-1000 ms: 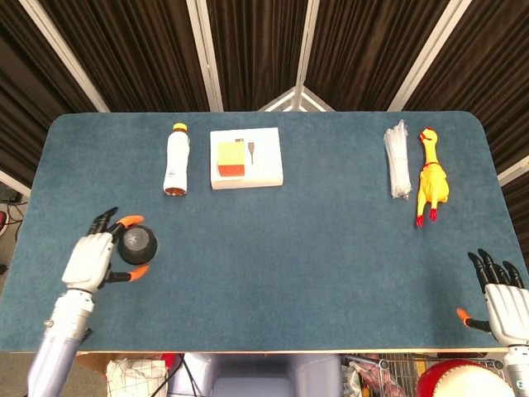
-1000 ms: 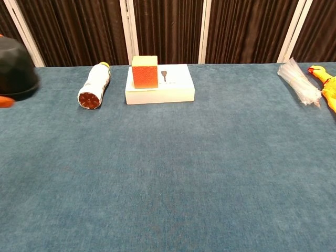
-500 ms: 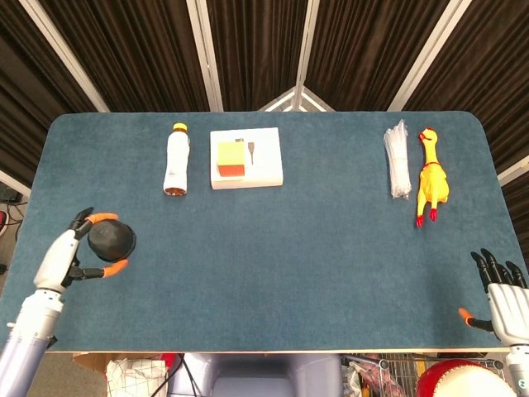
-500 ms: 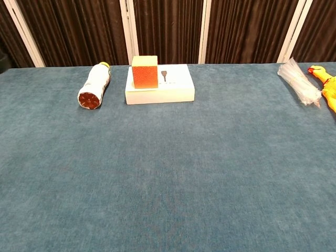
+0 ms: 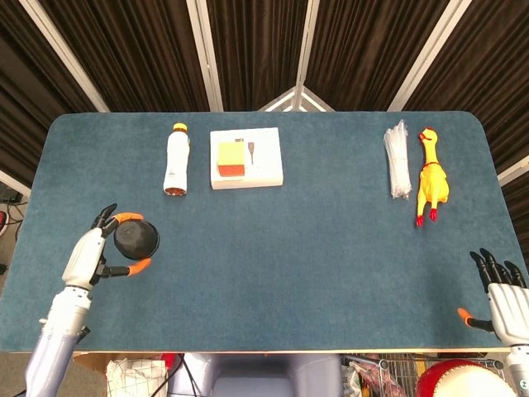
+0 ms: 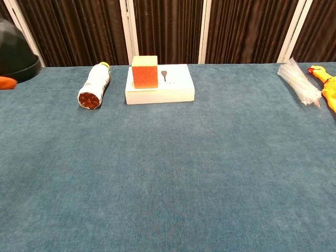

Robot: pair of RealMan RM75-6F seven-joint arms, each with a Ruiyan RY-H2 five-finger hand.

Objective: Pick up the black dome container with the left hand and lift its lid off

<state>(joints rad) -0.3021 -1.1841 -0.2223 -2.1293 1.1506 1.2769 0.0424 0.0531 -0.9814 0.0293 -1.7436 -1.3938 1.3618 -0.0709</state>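
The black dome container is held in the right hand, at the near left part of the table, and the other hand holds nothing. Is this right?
Not quite. The head view shows the black dome container held in the left hand, not the right. The rest stands: it is at the near left part of the table, and the other hand, the right hand, holds nothing.

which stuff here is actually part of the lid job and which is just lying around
Part of the job:
black dome container
left hand, holding it

Just lying about:
white bottle, on its side
white box with orange block
clear plastic packet
rubber chicken
right hand, idle
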